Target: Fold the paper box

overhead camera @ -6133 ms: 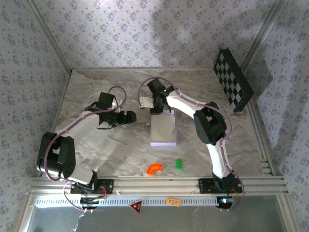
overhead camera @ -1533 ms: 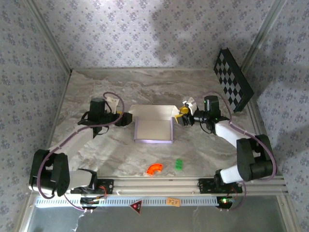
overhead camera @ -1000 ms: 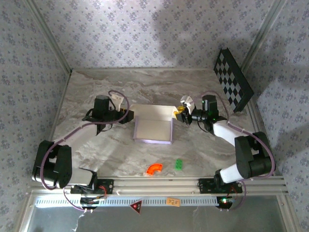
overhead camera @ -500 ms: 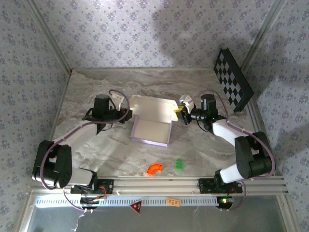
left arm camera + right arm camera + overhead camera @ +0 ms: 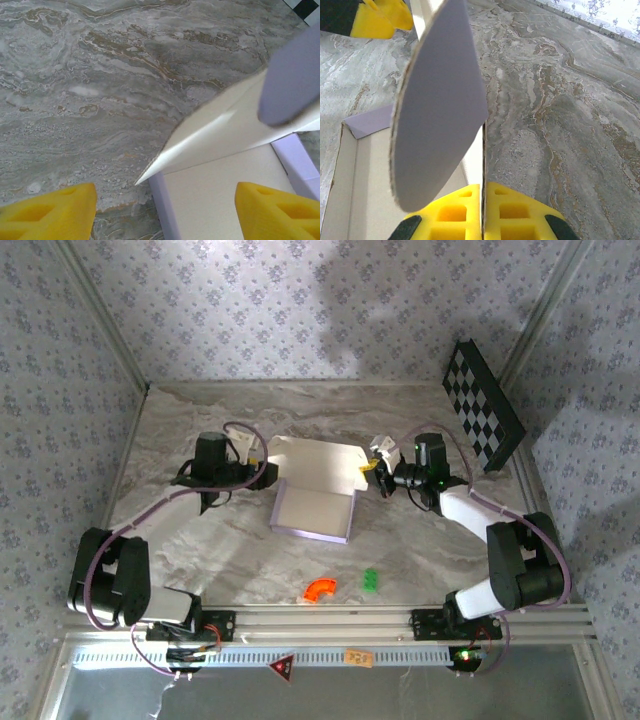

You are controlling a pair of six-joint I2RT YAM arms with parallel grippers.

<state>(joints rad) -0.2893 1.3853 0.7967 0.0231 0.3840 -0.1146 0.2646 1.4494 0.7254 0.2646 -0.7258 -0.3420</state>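
while the left gripper hangs at the left back corner of the paper box, its yellow fingers stand spread wide, with a white flap corner pointing between them, unclamped. box lies mid table, a shallow open tray, lilac outside, white inside, back flap raised and leaning. near the front edge, well apart from the box, sits an orange curved piece, and just right of it a small green piece. right gripper is at the box's right back corner, yellow pads pressed together, pinching a thin card wall of the box. a rounded lilac flap stands up just above them. checkered board leans at the far right wall.
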